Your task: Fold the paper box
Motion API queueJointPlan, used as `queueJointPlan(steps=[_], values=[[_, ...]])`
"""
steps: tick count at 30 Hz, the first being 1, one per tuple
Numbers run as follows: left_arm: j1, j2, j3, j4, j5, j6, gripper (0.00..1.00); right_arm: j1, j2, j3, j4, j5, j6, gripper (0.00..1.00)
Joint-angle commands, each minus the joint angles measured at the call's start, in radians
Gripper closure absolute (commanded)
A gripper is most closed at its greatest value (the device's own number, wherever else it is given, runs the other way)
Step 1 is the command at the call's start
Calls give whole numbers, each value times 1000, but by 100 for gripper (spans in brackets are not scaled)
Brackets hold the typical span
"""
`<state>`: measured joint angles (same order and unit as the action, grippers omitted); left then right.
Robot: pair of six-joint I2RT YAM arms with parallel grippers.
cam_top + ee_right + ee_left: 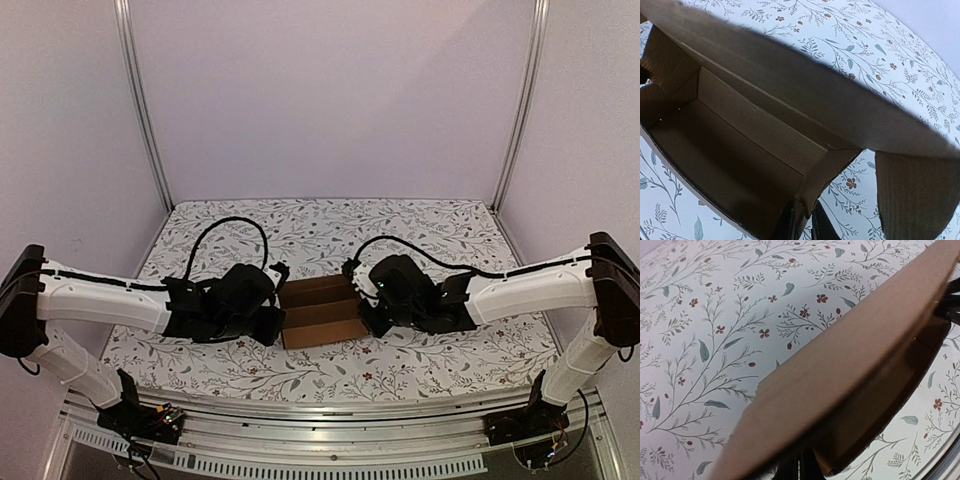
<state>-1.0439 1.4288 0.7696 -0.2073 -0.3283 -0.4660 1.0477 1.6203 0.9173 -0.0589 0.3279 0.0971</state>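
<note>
The right gripper (802,227) is opening at one end wall of the box (322,312), which lies between the arms, midway along the table (430,225) and toward its near edge. The left gripper (268,322) is at the other end with its fingers under cardboard, so I cannot tell its grip. The task looks roughly half done: floor and walls stand as a tray, but the lid flap is raised and untucked. The arms hide the box's ends from above, and the lid's edges are cut off up close.
</note>
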Motion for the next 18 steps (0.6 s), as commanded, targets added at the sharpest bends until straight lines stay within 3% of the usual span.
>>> queueJointPlan(steps=[1, 9, 18], values=[[-47, 25, 0, -66, -85, -16, 100, 22, -48, -32, 8, 39, 38, 83], [-91, 27, 6, -87, -168, -33, 100, 36, -154, -69, -15, 46, 80, 68], [-136, 40, 27, -117, -268, -47, 100, 85, -340, -67, -86, 11, 105, 63]])
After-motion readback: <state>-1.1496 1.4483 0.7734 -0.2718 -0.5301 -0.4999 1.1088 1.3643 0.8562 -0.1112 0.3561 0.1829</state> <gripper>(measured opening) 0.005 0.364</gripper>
